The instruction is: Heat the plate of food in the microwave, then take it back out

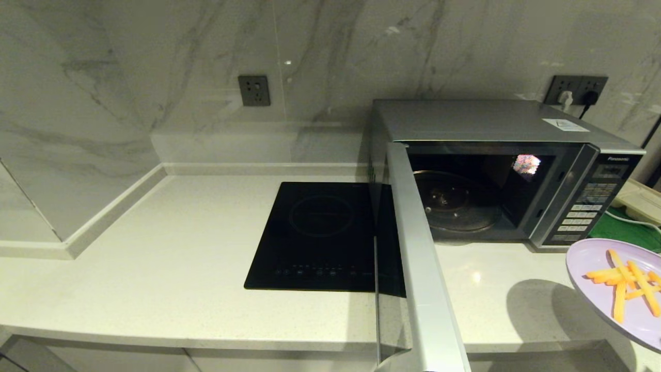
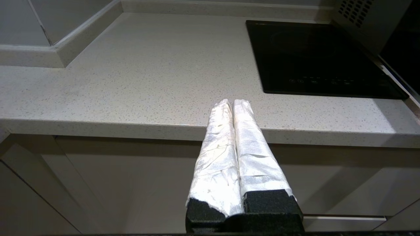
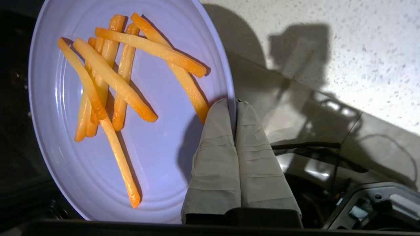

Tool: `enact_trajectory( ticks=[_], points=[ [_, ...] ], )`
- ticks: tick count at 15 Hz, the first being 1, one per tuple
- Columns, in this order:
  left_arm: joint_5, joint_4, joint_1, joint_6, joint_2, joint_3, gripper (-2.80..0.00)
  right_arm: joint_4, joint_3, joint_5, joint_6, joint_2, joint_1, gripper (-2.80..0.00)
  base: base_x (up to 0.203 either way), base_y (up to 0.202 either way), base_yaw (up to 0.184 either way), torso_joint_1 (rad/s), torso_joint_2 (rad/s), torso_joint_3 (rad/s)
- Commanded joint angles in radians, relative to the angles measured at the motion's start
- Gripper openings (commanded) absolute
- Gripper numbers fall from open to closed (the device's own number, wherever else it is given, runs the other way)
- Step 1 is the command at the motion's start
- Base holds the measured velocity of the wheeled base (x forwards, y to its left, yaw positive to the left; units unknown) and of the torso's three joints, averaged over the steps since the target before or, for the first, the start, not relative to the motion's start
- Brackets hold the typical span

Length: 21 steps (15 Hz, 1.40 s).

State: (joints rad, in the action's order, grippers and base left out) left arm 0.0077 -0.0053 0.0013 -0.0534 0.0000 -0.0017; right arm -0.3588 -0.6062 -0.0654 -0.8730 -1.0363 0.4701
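A pale speckled countertop [image 1: 155,258] runs beneath a marble-look wall, carrying the microwave [image 1: 496,170] at the right with its door [image 1: 423,268] swung wide toward the front edge — the glass turntable [image 1: 454,201] sits bare in the dark cavity. A flat black induction hob [image 1: 320,237] lies just beside the oven on its left. The plate of food [image 1: 609,289] hangs tilted above the counter's front right corner, clear of the surface and outside the oven, its fries [image 3: 111,75] crossed in a loose heap. The right gripper [image 3: 235,105] pinches the plate's rim between wrapped fingers. The left gripper [image 2: 232,103] hovers off the counter's front edge, fingers pressed together on nothing.
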Motion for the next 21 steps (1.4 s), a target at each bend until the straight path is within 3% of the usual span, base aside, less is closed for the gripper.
enact_trajectory(
  ticks=[1,4,7,9,16,21],
  points=[
    [0.000,-0.001,0.000,0.000,0.000,0.000,-2.80,0.001,-0.001,-0.016,-0.050,-0.052,0.001,-2.80,0.000,0.000,0.000,0.000,0.00,0.000],
    [0.000,-0.001,0.000,0.000,0.000,0.000,-2.80,0.026,-0.018,-0.123,-0.123,-0.152,0.002,-2.80,0.000,0.000,0.000,0.000,0.00,0.000],
    [0.000,-0.001,0.000,0.000,0.000,0.000,-2.80,0.141,-0.022,-0.233,-0.140,-0.258,0.015,-2.80,0.000,0.000,0.000,0.000,0.00,0.000],
    [0.000,-0.001,0.000,0.000,0.000,0.000,-2.80,0.195,-0.028,-0.264,-0.142,-0.326,0.028,-2.80,0.000,0.000,0.000,0.000,0.00,0.000],
    [0.000,-0.001,0.000,-0.002,0.000,0.000,-2.80,0.343,-0.055,-0.258,-0.137,-0.553,0.177,-2.80,0.000,0.000,0.000,0.000,0.00,0.000],
    [0.000,-0.001,0.000,0.000,0.000,0.000,-2.80,0.457,-0.047,-0.136,-0.095,-0.665,0.240,-2.80,0.000,0.000,0.000,0.000,0.00,0.000]
  ],
)
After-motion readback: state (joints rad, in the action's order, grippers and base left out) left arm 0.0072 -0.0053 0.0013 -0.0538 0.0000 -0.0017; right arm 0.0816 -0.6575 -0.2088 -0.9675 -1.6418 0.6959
